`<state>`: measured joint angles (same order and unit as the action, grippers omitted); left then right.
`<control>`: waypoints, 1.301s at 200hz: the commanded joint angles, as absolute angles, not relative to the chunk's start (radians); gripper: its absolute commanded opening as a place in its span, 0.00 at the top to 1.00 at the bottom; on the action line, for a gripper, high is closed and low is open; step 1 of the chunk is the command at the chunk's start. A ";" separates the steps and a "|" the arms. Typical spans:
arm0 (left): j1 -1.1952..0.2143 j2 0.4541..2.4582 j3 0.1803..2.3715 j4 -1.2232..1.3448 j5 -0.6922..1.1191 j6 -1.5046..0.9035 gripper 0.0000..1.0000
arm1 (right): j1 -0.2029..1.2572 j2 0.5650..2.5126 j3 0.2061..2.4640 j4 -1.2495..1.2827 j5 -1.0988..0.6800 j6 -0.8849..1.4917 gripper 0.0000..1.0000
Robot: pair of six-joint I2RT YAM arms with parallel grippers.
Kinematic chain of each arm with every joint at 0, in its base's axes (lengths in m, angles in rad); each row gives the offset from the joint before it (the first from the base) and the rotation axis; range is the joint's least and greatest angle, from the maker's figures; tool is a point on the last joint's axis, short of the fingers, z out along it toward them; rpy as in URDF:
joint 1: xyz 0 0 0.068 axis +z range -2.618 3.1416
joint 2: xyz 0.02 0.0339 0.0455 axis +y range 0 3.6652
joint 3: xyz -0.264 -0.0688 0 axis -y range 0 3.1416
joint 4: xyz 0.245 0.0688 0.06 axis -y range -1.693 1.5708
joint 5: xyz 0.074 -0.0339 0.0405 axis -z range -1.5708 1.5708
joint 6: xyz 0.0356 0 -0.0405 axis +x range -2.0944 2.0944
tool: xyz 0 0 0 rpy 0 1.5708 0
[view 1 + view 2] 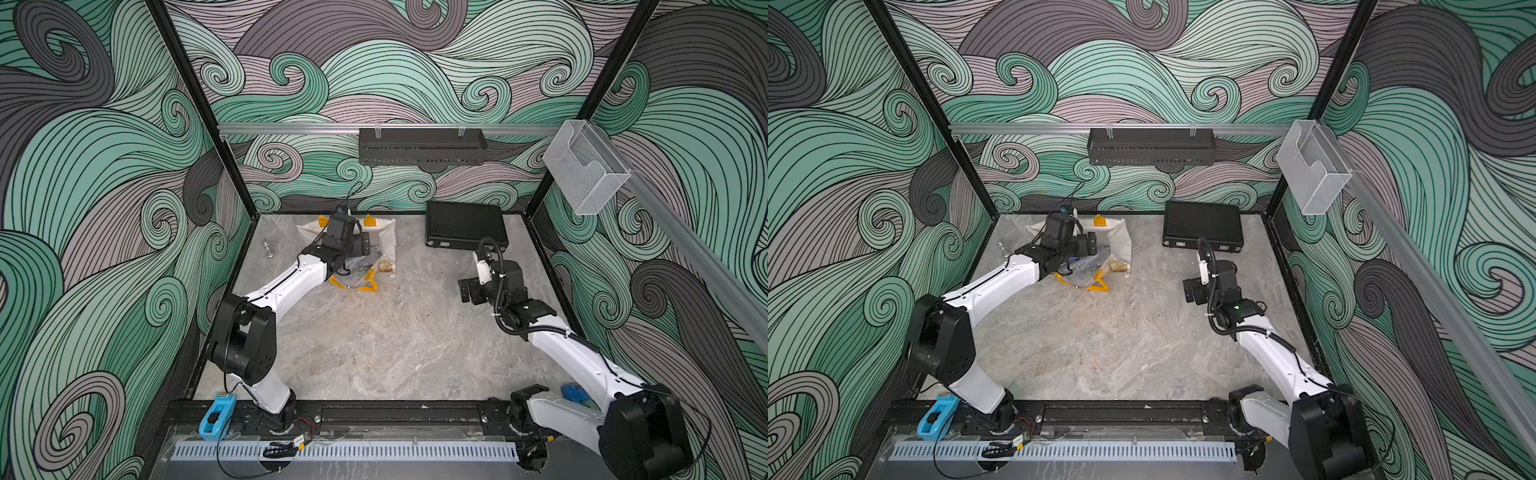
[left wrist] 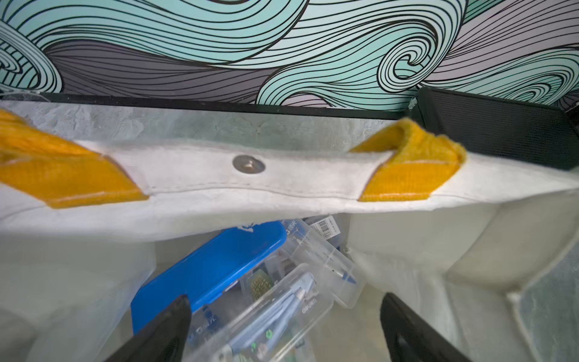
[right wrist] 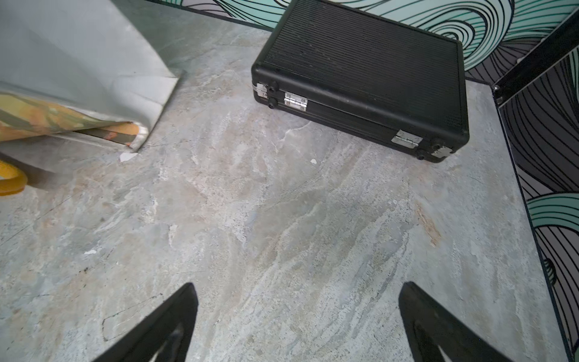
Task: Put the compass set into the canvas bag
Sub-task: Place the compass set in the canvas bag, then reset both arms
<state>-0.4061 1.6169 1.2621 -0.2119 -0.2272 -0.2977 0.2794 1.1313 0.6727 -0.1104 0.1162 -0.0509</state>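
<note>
My left gripper (image 2: 285,297) hangs wide open over the canvas bag (image 2: 219,200) near the tabletop's (image 1: 374,332) far edge, compass set (image 2: 269,319) inside, I think. Backing out, I could hook the rim and spill it

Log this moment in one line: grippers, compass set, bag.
left gripper: open, at canvas bag mouth | compass set: inside bag | right gripper: open, empty, above table

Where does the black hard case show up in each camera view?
A top view: black hard case at the table's far edge, right of the canvas bag.
A top view: same spot.
Left wrist: its corner beyond the bag's yellow handle.
Right wrist: ahead of the open right pincer.
Shared landmark: the canvas bag.
</note>
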 commanded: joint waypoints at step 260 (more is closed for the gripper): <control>-0.039 1.456 0.400 0.749 -0.437 -0.084 0.01 | 0.009 1.536 0.410 0.835 -0.001 -0.035 0.00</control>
<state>-0.1562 1.5131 0.4492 0.6506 -0.6579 0.0261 0.0124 1.5429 0.3981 0.8120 0.0147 -0.0441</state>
